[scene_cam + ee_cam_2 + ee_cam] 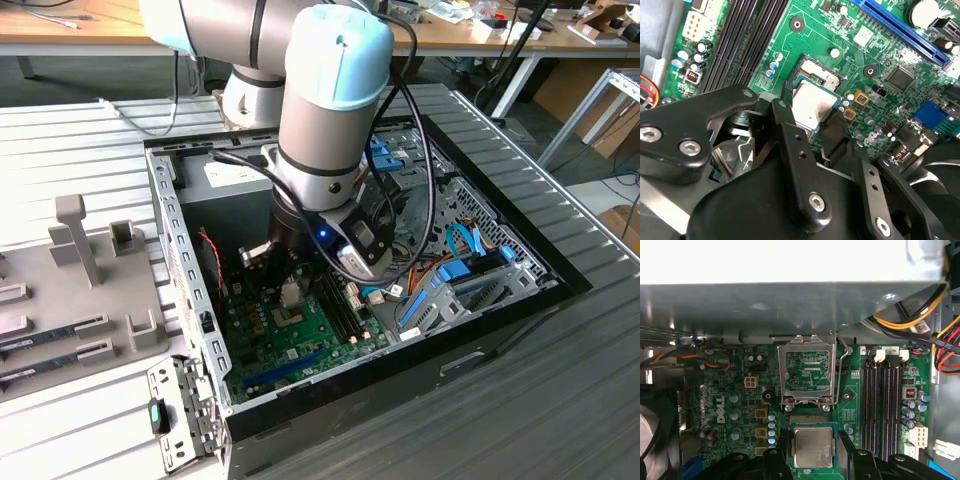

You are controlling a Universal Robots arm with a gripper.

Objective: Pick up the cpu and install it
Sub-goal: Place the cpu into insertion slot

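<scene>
We see the cpu [813, 447] in the air just above the socket on the green board [735, 390], with the metal cover frame [807, 371] flipped up just beyond it. In both wrist views our claw [813, 452] is around the chip, 1 black finger [790, 135] on each of 2 sides. The fingers look close against its edges, so we think the claw is grasping the chip.

We judge the chip is light, stiff and easy to break. Its flat sides are the best place to hold.

Room is tight. The long memory slots [882, 405] run just beside it, and the case wall [185, 250] stands near.
</scene>
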